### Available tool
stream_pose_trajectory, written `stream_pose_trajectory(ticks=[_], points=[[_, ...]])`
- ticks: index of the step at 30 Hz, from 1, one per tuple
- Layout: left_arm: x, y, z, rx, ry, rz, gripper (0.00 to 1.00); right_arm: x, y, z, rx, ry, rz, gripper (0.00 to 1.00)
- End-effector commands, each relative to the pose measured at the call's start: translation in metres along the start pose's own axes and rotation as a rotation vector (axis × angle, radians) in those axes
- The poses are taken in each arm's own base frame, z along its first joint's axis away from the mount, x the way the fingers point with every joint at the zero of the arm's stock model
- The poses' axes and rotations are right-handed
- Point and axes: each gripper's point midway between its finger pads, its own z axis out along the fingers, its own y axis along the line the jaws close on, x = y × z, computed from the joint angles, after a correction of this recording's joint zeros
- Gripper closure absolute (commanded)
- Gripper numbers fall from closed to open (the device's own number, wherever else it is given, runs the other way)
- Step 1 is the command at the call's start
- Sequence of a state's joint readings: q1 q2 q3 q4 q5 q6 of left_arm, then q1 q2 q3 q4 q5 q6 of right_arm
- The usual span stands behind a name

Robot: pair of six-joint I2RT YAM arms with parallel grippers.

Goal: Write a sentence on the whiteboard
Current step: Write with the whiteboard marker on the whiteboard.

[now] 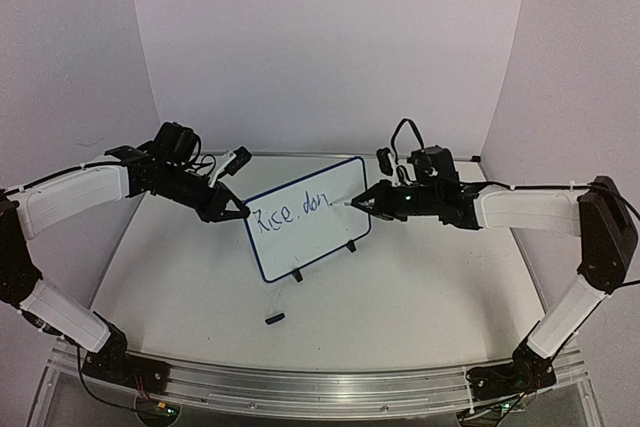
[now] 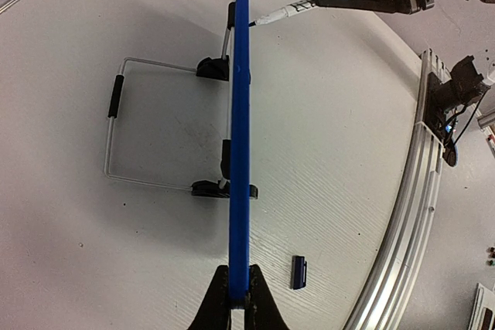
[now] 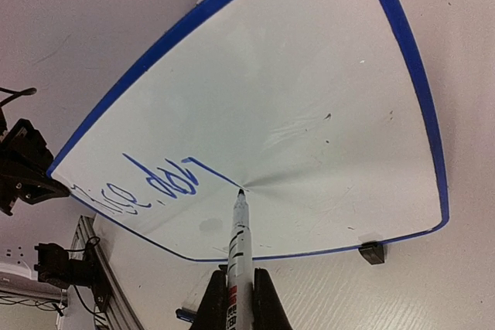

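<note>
Blue frame on white whiteboard [image 1: 318, 239]; sentence [image 1: 292, 213] dark blue (marker [image 3: 238, 246] white, black-tipped).

The top view looks from above and behind the arm bases [image 1: 103, 357] toward the whiteboard [image 1: 310, 222], some way off. The left wrist view sights closely along the whiteboard's blue edge [image 2: 240, 152]. The right wrist view looks along a marker [image 3: 238, 245] at the whiteboard's written side, close. All three share the whiteboard.

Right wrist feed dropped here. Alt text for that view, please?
The right gripper is shut on a white-barrelled marker pen whose tip touches the small white board with a dark-blue frame, at the end of blue handwritten words. One black clip foot shows at its edge.
</note>
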State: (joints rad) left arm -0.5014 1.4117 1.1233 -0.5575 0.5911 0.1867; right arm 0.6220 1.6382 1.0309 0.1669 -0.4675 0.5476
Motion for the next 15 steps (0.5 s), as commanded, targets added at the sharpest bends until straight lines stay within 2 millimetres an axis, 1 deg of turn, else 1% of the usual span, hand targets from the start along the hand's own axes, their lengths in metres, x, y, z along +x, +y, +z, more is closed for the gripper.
stream_pose_trajectory(ticks=[1, 6, 9, 15], points=[[0.004, -0.003, 0.004, 0.015, 0.028, -0.003, 1.0, -0.028, 0.031, -0.025, -0.072, -0.09, -0.039, 1.0], [0.004, -0.004, 0.004, 0.018, 0.029, -0.004, 1.0, -0.04, 0.04, -0.032, -0.083, -0.124, -0.055, 1.0], [0.004, -0.003, 0.005, 0.018, 0.03, -0.005, 1.0, -0.048, 0.042, -0.029, -0.088, -0.136, -0.064, 1.0], [0.004, -0.004, 0.005, 0.019, 0.03, -0.004, 1.0, -0.052, 0.042, -0.02, -0.09, -0.135, -0.066, 1.0]])
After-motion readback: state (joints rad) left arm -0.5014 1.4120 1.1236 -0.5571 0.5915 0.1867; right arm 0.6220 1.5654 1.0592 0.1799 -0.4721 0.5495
